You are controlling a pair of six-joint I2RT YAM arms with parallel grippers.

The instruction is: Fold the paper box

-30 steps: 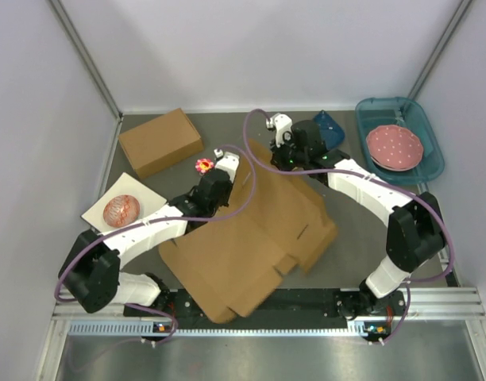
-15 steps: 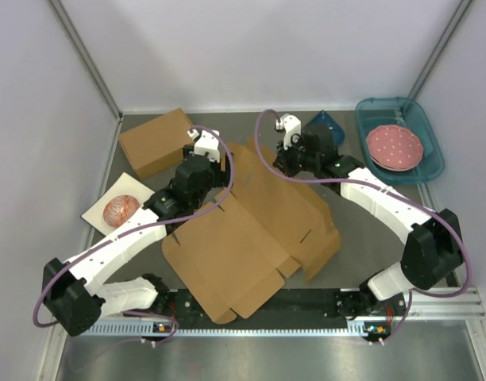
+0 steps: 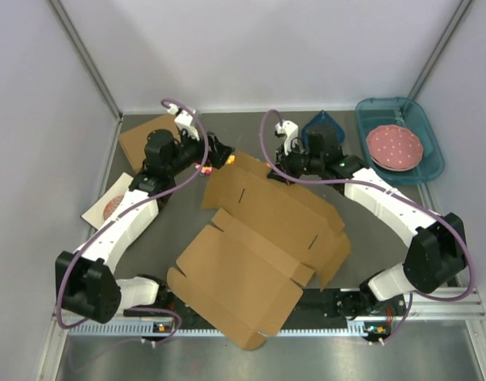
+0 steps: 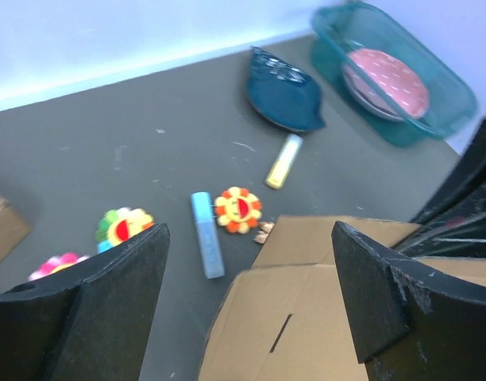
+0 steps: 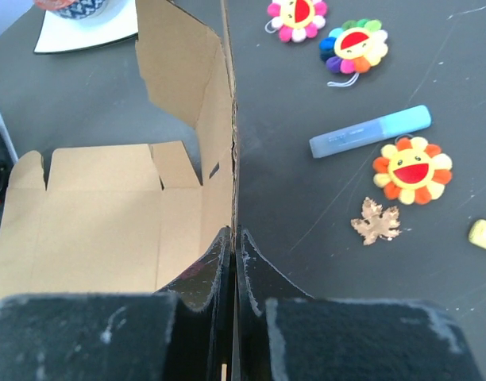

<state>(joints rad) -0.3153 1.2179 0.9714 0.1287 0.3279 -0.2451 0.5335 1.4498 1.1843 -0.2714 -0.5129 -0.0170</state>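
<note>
Grey tabletop (image 3: 179, 226), one paper box (image 3: 251, 238)

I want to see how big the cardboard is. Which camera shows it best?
The top external view: almost all of the paper box lies spread out there. The left wrist view catches only one corner. The right wrist view shows part of it, with a raised flap pinched edge-on in the right gripper.

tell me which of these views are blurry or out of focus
Left wrist view: soft toward the edges, the blue marker and orange flower toy fairly sharp; the soft part looks like motion blur. Right wrist view: paper box crisp, only the base of the right tool defocused. Top view: even light, no glare.
</note>
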